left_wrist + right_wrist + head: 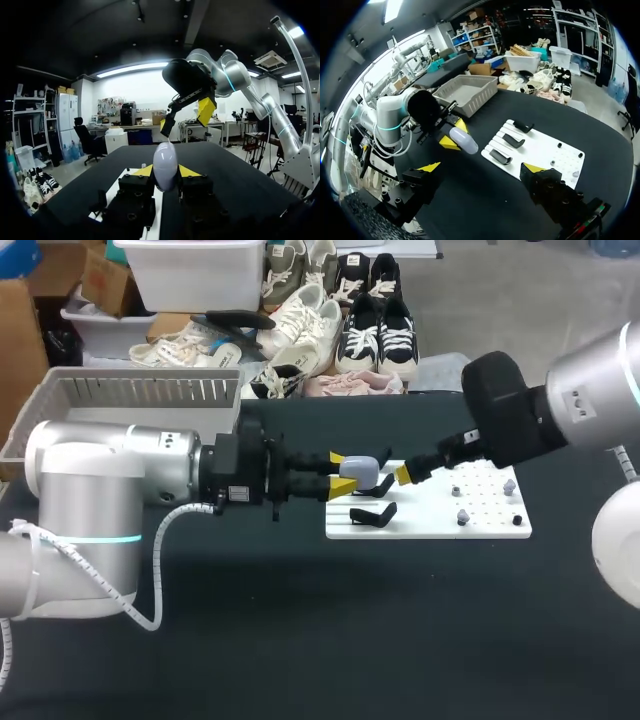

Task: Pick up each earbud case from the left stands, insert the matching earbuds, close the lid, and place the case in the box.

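Observation:
A pale lavender earbud case [362,471] hangs above the left end of the white board [490,525], and my left gripper [342,472] is shut on it. In the left wrist view the case [165,165] stands between the yellow tips. My right gripper [405,473] is just right of the case, open wide and holding nothing. Seen from the left wrist, the right gripper [186,116] is straight ahead of the case. In the right wrist view its own gripper [482,167] faces the case [464,140]. Small grey earbuds [461,516] sit on the board's right part.
Black stands [372,514] on the board's left part are bare; the right wrist view shows three stands [512,141]. A grey slotted box [130,390] sits at the table's back left, also in the right wrist view as the box [467,92].

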Controlling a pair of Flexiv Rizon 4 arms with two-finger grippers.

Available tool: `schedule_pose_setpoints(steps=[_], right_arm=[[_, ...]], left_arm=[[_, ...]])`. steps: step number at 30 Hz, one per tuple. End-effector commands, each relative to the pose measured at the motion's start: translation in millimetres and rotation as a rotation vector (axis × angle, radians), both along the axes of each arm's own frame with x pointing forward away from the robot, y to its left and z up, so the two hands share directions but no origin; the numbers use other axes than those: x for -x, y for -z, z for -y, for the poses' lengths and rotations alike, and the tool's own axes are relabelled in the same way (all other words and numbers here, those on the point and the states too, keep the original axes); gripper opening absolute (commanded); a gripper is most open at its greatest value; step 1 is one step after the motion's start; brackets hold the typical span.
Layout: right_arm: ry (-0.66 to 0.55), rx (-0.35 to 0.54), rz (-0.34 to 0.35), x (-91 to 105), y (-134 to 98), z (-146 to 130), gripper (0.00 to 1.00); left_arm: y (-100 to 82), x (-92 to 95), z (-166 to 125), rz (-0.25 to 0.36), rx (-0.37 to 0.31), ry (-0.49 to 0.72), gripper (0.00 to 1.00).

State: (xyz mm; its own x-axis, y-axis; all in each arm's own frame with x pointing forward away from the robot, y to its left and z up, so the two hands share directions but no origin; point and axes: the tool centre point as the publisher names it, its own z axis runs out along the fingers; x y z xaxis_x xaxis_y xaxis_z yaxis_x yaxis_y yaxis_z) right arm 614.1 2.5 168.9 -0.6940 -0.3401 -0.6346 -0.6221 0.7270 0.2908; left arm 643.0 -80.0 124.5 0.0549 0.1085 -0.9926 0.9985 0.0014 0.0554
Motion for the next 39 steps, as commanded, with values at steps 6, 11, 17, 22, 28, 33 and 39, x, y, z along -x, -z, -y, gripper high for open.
schedule_pose_setpoints(steps=[6, 11, 17, 22, 28, 33, 39], right_arm=[[0.004, 0.044, -0.015, 5.1, 0.7, -17.8, 1.0], [-0.013, 0.063, -0.03, 6.4, 5.1, -28.0, 1.0], [-0.021, 0.059, -0.043, 2.5, 9.4, -36.3, 1.0], [-0.005, 0.047, -0.059, -7.7, 16.7, -37.6, 1.0], [0.0, 0.059, -0.07, -13.1, 22.4, -39.3, 1.0], [0.004, 0.07, -0.075, -17.1, 25.7, -40.2, 1.0], [0.01, 0.077, -0.08, -21.0, 27.6, -39.1, 1.0]], left_arm=[[1.2, 0.4, 0.8, 0.007, 0.006, -0.008, 0.0], [1.2, 0.4, 0.8, 0.007, 0.006, -0.008, 0.0], [1.2, 0.4, 0.8, 0.007, 0.006, -0.008, 0.0], [1.2, 0.4, 0.8, 0.007, 0.006, -0.008, 0.0], [1.2, 0.4, 0.8, 0.007, 0.006, -0.008, 0.0], [1.2, 0.4, 0.8, 0.007, 0.006, -0.008, 0.0], [1.2, 0.4, 0.8, 0.007, 0.006, -0.008, 0.0]])
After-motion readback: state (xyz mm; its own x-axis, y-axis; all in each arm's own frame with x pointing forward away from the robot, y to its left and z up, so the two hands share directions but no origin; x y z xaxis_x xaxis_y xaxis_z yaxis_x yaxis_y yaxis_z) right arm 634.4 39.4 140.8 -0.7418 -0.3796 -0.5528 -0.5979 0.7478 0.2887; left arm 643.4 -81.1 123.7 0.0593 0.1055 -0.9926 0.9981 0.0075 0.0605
